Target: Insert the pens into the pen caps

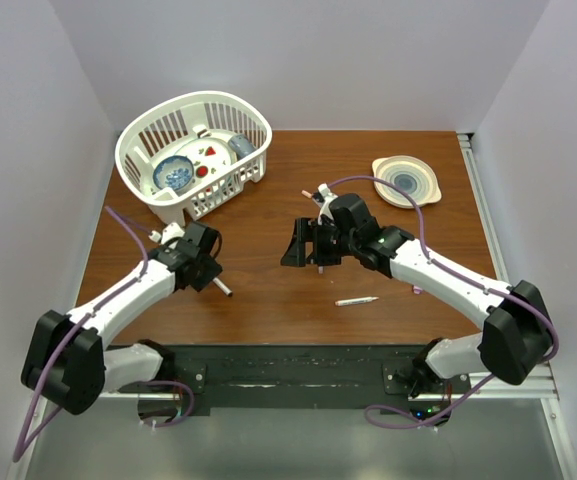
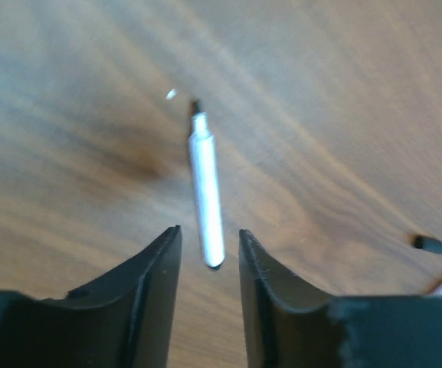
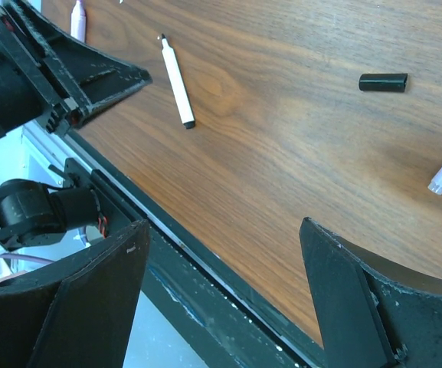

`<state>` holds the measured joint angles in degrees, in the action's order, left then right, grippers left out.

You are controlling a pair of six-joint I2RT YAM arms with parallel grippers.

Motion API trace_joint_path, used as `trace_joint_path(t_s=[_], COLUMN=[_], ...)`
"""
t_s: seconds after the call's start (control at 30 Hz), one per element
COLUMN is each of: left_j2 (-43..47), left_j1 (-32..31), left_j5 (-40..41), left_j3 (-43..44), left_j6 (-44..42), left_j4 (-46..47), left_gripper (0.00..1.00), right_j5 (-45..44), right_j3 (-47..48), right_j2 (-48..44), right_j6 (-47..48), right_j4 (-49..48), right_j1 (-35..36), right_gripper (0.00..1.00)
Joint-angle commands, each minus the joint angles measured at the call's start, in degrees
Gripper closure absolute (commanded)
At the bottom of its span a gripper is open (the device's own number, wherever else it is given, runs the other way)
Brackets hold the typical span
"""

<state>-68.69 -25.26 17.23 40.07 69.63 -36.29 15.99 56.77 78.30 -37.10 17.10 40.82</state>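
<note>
Left fingers [image 2: 153, 287] are held apart over the table [image 2: 343, 92].
A white pen [image 2: 205, 192] is seen between their tips; right fingers [image 3: 343, 299] are spread wide near a black cap [image 3: 383, 82].

Lab booth: white walls [image 1: 308, 60] enclose a wooden table [image 1: 268, 300].

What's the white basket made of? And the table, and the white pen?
Basket: looks like white plastic, moulded in thin slats with a smooth rim.
Table: wood or a wood-look top, brown with grain lines and a slight sheen.
Pen: probably smooth white plastic, with a glossy streak along the barrel.
</note>
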Motion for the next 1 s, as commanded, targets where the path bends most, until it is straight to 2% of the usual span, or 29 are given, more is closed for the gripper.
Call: trace_joint_path(t_s=[0.0, 0.2, 0.6, 0.7, 0.83, 0.97], left_j2=[-4.7, -9.0, -16.0, -15.6, -14.2, -11.1], left_j1=[-0.5, -1.5, -1.9, -2.0, -2.6, -2.9], left_j5=[-3.7, -2.3, -2.8, -3.3, -3.3, -4.4], left_j3=[4.2, 5.5, 4.4, 2.6, 0.4, -2.4], left_j6=[8.0, 12.0, 11.8, 12.0, 12.2, 9.8], left_j4=[-6.4, -7.0, -4.4, -3.3, -2.3, 0.3], left_gripper=[0.54, 0.55, 0.58, 0.63, 0.78, 0.97], right_j5=[-1.7, -3.3, -4.4, -4.4, -3.2, -1.8], right_j3=[0.3, 0.2, -0.5, -0.5, -0.3, -1.2], right_j2=[-2.9, -5.1, -6.7, -6.7, -6.1, -6.1], right_j6=[0.8, 2.3, 3.8, 3.7, 3.4, 1.8], right_j4=[-0.5, 1.2, 1.6, 1.4, 1.2, -0.5], right_j1=[0.1, 0.2, 0.1, 0.1, 0.2, 0.2], right_gripper=[0.18, 0.18, 0.18, 0.18, 0.18, 0.18])
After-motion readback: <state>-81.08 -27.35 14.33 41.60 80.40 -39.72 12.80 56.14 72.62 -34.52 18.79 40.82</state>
